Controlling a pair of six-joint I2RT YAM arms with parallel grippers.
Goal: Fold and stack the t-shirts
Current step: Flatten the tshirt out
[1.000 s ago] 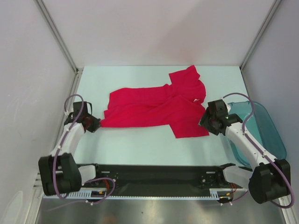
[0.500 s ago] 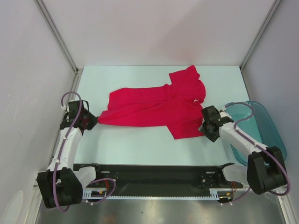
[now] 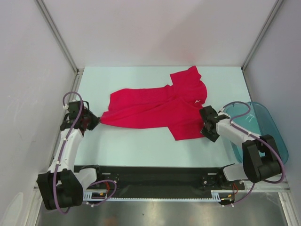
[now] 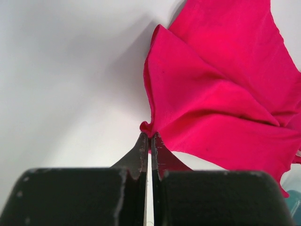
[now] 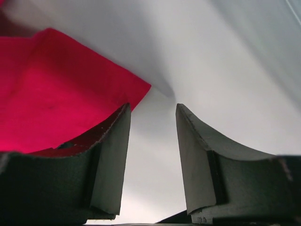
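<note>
**Left gripper** point(image 4: 149, 143): the jaws are pressed together on the near-left corner of the t-shirt point(image 3: 155, 110), with the cloth pinched at the very tips. This is judged an anchor hold, meant to fix that edge while the opposite side is taken. The left arm reaches forward with its forearm low and its wrist aimed at the t-shirt's left edge.

**Right gripper** point(image 5: 153, 110): the jaws stand partly apart, with only bare table point(image 3: 141, 146) showing between them. The t-shirt's near-right corner lies just beside one finger, outside the gap and not gripped. The pose reads as an approach for a matching pinch. The right arm is folded low against the t-shirt's right side, and the teal bin point(image 3: 265, 129) lies beyond it.

**T-shirt**: it lies spread but rumpled and unfolded between the two grippers.
</note>
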